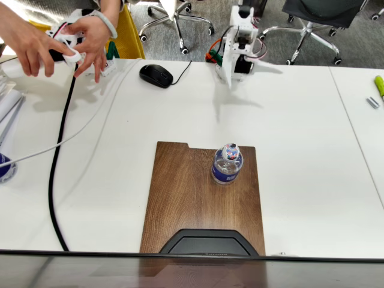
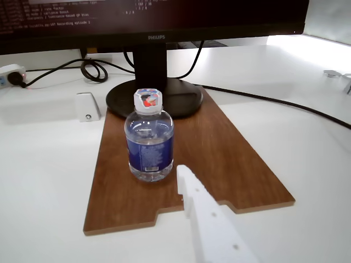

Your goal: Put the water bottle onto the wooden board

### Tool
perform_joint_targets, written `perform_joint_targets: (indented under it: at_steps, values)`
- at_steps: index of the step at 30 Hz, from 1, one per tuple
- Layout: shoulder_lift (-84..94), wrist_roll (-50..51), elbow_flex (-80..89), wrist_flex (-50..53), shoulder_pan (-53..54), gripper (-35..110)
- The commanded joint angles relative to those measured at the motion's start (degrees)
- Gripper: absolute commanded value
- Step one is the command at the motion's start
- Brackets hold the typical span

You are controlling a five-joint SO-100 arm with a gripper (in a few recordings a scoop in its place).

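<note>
Water bottle stands upright on the wooden board, just ahead of the hand, which holds nothing, its jaws fully open, so retreat straight back without nudging it.

Hidden and cut off
The monitor base covers the board's far edge; only one finger shows, cut by the wrist view's bottom edge.

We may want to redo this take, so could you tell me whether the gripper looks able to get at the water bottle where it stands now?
Probably yes. The water bottle stands upright on the wooden board, with bare tabletop between it and the gripper; the wrist view shows nothing between them.
</note>
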Motion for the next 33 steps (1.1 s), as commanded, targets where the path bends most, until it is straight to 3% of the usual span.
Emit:
perform_joint_targets:
  at_steps: [1, 20, 33]
  values:
    - [3.1, -1.2, 0.9, 1.2, 0.4, 88]
    - [3.1, -2.5, 0.9, -10.6, -0.6, 88]
    - [3.1, -2.5, 0.9, -10.8, -1.7, 88]
